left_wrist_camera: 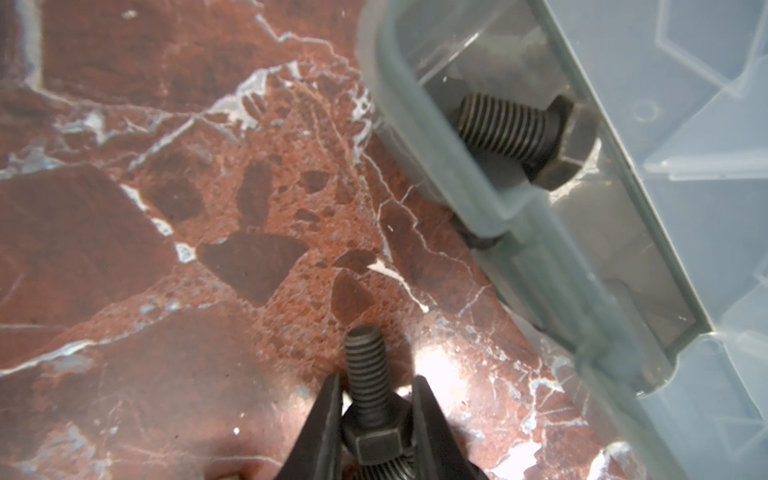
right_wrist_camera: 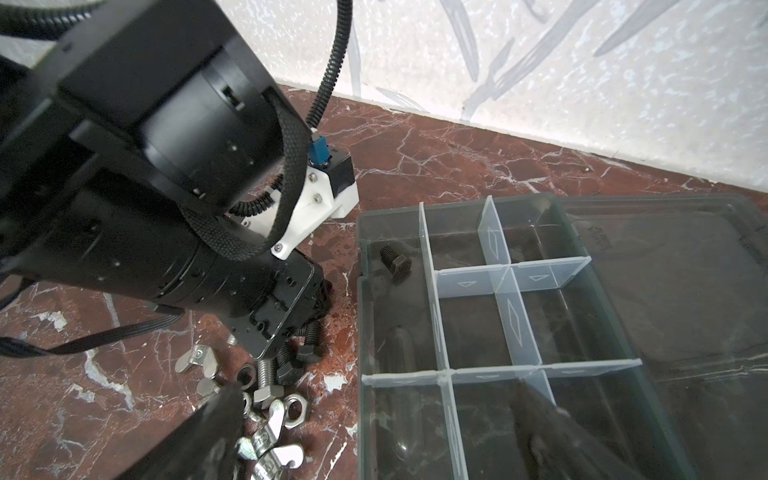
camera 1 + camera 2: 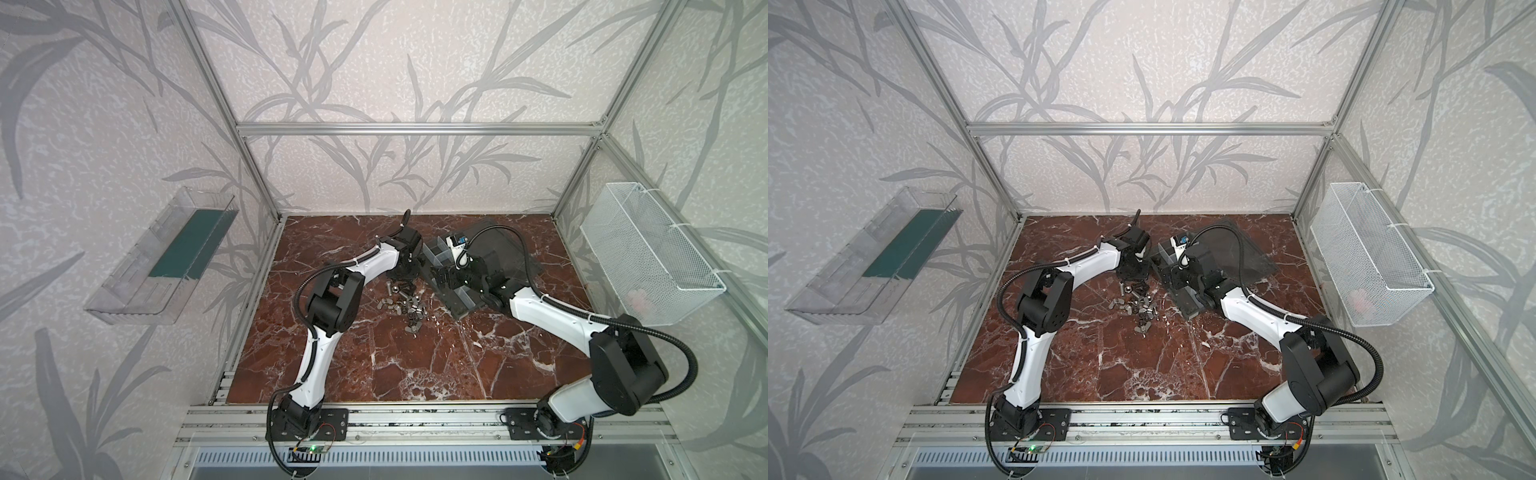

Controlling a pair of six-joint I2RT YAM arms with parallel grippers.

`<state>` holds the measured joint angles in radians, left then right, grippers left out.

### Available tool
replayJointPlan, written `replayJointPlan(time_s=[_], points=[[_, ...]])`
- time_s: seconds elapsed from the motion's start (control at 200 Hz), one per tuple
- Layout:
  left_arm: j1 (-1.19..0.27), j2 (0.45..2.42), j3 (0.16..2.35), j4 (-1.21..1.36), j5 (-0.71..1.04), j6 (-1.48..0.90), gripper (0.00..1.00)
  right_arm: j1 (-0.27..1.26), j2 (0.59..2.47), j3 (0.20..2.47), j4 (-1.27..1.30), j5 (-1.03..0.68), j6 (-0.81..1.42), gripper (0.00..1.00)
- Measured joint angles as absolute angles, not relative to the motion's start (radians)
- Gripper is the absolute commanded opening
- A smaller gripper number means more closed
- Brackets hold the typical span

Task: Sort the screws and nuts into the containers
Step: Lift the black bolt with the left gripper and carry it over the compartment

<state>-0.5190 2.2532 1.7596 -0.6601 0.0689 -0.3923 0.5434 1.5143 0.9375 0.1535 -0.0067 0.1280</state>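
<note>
- Left gripper point(image 1: 376, 382): jaws drawn in on the hex head of a dark screw point(image 1: 374, 440), with one finger against each side. The threaded shaft projects past the fingertips, low over the table point(image 3: 415, 361).
- Opposite it, the right gripper point(image 2: 380, 392): jaws spread wide with nothing between them. One finger hangs over the pile of loose parts and the other over the organizer box.
- Table: red-brown marble pattern. It carries the box and the pile.
- Organizer box point(image 2: 362, 332): dark grey, lying open on the rear right part of the table, under the right arm.
- Lid point(image 2: 685, 291): folded out flat on the far side of the box.
- Dividers point(image 2: 513, 324): translucent, splitting the box into compartments.
- Pile point(image 3: 405, 305): mid-table between the two arms, just beside the box, seen in both top views.
- Screws: a second dark one point(image 2: 395, 264) lies on its side in a corner compartment. More screws point(image 2: 307, 345) lie at the edge of the pile under the left gripper.
- Nuts: silver wing nuts point(image 2: 195, 357) and hex nuts point(image 2: 296, 409) lie on the table in the pile.
</note>
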Motion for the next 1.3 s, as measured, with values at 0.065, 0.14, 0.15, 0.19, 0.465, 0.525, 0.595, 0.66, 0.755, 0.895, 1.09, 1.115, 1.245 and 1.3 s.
replayJointPlan(time_s=[0.065,0.14,0.15,0.19,0.465,0.525,0.595,0.66,0.755,0.895,1.09,1.115,1.245,1.3], points=[[-0.519,2.251,1.759,-0.659,0.067,-0.392,0.24,0.543,1.514,0.936,0.154,-0.004,0.128,0.99],[-0.519,2.249,1.755,-0.655,0.064,-0.392,0.24,0.543,1.514,0.934,0.154,-0.001,0.128,0.99],[-0.519,2.247,1.753,-0.653,0.064,-0.392,0.24,0.543,1.514,0.934,0.154,-0.001,0.128,0.99],[-0.519,2.244,1.748,-0.649,0.063,-0.392,0.24,0.543,1.514,0.933,0.153,0.000,0.128,0.99],[-0.519,2.204,1.705,-0.640,0.051,-0.392,0.23,0.543,1.514,0.933,0.153,0.004,0.128,0.99],[-0.519,2.183,1.699,-0.642,0.051,-0.392,0.23,0.543,1.514,0.933,0.153,0.004,0.128,0.99],[-0.519,2.156,1.699,-0.641,0.053,-0.392,0.23,0.543,1.514,0.933,0.153,0.007,0.128,0.99],[-0.519,2.130,1.700,-0.641,0.056,-0.393,0.23,0.543,1.514,0.933,0.153,0.010,0.128,0.99],[-0.519,2.105,1.720,-0.650,0.065,-0.396,0.23,0.543,1.514,0.933,0.153,0.010,0.128,0.99],[-0.519,2.102,1.774,-0.656,0.088,-0.409,0.23,0.543,1.508,0.932,0.153,0.011,0.128,0.99],[-0.529,2.103,1.863,-0.668,0.126,-0.438,0.23,0.542,1.498,0.926,0.153,0.019,0.128,0.99],[-0.532,2.104,1.874,-0.668,0.130,-0.442,0.23,0.542,1.497,0.925,0.153,0.020,0.128,0.99],[-0.546,2.124,1.913,-0.662,0.148,-0.457,0.23,0.538,1.485,0.916,0.154,0.026,0.129,0.99],[-0.550,2.142,1.923,-0.662,0.156,-0.466,0.23,0.536,1.484,0.915,0.154,0.027,0.131,0.99]])
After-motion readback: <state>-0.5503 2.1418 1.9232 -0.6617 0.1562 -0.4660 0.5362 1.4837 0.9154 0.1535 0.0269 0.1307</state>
